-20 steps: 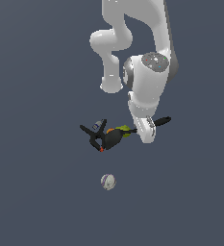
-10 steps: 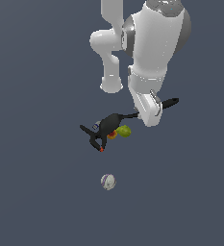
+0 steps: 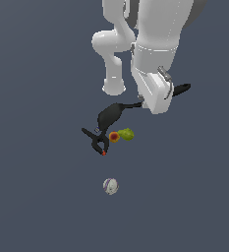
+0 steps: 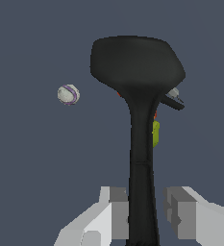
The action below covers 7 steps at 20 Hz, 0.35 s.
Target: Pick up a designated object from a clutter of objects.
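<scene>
Black utensil (image 3: 112, 115) sits mid-frame in the exterior view, bulbous head toward lower left, thin handle running up-right behind the hand (image 4: 143, 216). Wrist view: handle passes between the two grey fingers (image 4: 114, 211), which look clamped on it; a sliver of gap shows on one side. Head appears clear of the grey worktop (image 3: 37, 197), above the X-shaped clamp (image 3: 98, 141), red fruit (image 3: 114, 137) and green fruit (image 3: 127, 134). Purple-marked ball (image 3: 110, 186) lies apart, lower centre.

Step judged: lift under way. Next: rise straight, watch the long handle for pivoting in the grip.
</scene>
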Tool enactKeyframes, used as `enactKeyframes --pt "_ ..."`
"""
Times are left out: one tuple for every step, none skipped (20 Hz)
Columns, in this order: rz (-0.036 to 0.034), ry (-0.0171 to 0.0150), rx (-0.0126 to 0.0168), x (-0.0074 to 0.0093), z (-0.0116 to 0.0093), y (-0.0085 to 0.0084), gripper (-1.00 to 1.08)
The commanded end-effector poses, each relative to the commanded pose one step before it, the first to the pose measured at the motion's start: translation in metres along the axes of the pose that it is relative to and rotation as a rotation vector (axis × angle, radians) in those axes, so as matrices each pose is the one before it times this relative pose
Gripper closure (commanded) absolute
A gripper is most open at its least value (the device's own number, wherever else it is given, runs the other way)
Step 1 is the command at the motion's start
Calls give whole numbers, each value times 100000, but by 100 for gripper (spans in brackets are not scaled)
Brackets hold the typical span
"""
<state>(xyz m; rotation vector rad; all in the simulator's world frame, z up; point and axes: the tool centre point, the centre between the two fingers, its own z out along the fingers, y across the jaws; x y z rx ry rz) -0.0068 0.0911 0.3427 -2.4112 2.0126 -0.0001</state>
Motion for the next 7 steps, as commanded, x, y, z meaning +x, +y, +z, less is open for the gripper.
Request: enactKeyframes --pt "10 20 -2 107 -1033 -71 108" --pt "0 0 0 27 -266 -28 108" --pt "23 16 -40 29 -193 -42 108" --pt "0 0 0 17 -163 -27 108" --pt "0 0 0 12 -114 -22 108" --pt "0 0 0 7 -66 -15 108" --pt "0 0 0 2 -21 -5 108"
